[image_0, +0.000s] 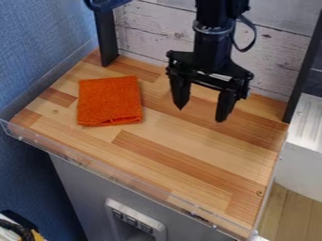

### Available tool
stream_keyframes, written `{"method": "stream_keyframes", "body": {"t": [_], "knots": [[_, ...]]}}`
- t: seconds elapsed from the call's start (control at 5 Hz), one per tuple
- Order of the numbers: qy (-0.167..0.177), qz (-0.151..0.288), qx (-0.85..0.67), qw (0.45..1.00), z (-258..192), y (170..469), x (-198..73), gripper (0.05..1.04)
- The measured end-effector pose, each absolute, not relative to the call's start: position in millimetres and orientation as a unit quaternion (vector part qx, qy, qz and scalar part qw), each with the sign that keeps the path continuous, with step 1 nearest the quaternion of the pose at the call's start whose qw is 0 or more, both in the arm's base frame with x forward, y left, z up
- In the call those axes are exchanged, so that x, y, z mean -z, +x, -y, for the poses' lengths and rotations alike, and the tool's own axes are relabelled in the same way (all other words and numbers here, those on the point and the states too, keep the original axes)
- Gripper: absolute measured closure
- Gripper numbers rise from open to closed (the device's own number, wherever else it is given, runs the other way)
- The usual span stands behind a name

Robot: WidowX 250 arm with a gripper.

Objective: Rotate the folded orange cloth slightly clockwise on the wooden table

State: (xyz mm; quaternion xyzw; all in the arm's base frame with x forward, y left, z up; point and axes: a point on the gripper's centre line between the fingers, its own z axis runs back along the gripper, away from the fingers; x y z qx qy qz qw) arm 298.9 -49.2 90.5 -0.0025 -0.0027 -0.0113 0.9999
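Note:
The black gripper point(200, 114) hangs over the back right half of the wooden work surface, its two fingers spread apart and pointing down with nothing between them. To its left an orange cloth point(110, 101), folded into a rough square, lies flat on the wood. The cloth is the nearest object to the gripper, and a gap separates the two. Its folded edge faces the front.
A low clear rim point(140, 187) runs along the front edge of the wooden surface point(189, 164). Dark upright posts stand at the back left point(106, 37) and back right point(303, 70), with whitish planks point(154, 30) behind. A blue wall borders the left side.

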Motion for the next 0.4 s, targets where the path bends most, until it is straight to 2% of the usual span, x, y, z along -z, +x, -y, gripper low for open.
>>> {"method": "stream_keyframes", "body": {"t": [0.4], "knots": [[-0.001,-0.009,0.018,1.000,44.8,300.3,-90.7,0.087]]}}
